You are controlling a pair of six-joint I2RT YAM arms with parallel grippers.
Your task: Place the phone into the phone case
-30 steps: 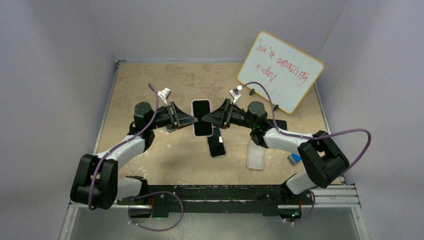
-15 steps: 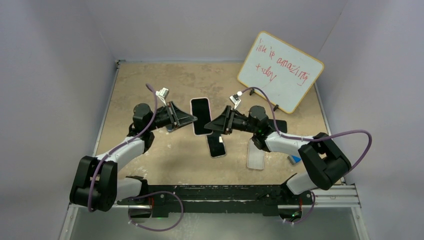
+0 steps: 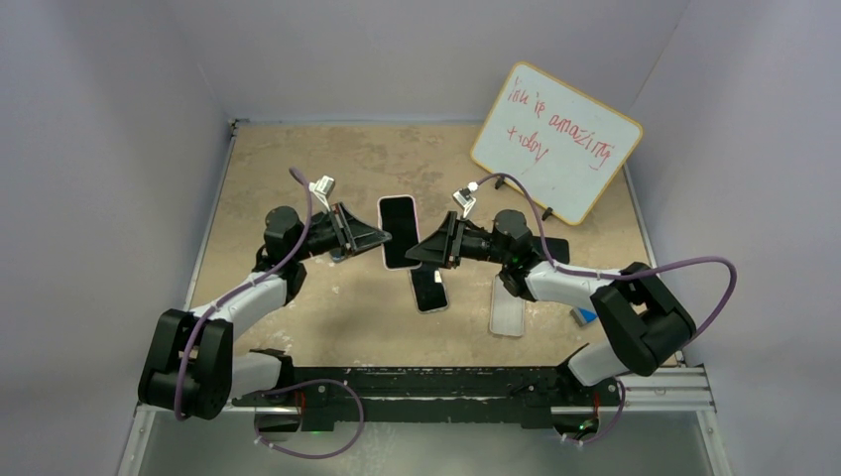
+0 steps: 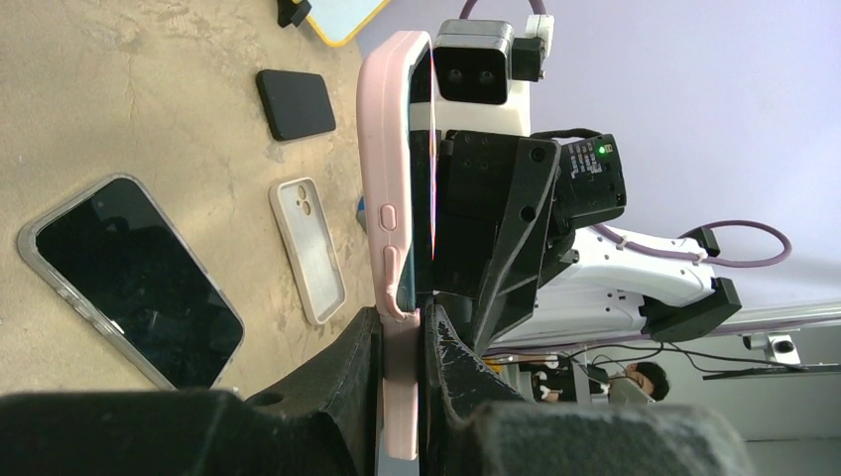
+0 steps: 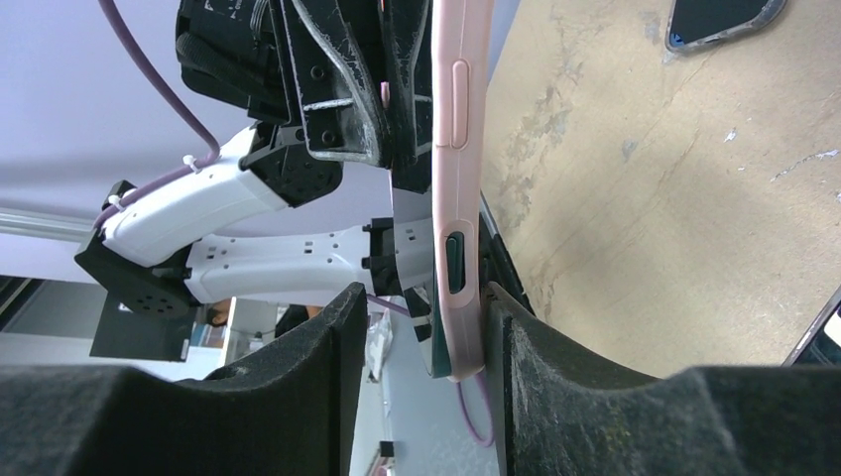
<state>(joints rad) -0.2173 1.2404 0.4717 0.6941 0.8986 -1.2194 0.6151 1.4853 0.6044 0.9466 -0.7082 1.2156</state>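
Note:
A pink phone case (image 3: 385,234) with the dark-screened phone (image 3: 399,230) lying in it is held above the table between both arms. My left gripper (image 3: 381,239) is shut on the case's left edge, the pink rim (image 4: 382,198) pinched between its fingers (image 4: 362,367). From the right, my right gripper (image 3: 414,248) straddles the other long edge, open. One pad (image 5: 516,347) touches the pink case (image 5: 458,149); the other pad stands apart. The phone's dark green edge (image 5: 437,337) shows beside the rim at that corner.
On the table lie a second phone in a clear case (image 3: 428,288), an empty clear case (image 3: 507,304), a flat black item (image 3: 555,246) and a small blue object (image 3: 585,314). A whiteboard (image 3: 555,139) leans at the back right. Grey walls enclose the table.
My right gripper has moved slightly toward the front along the case's right edge and its jaws have narrowed. The cased phone has barely moved. The left grip is unchanged.

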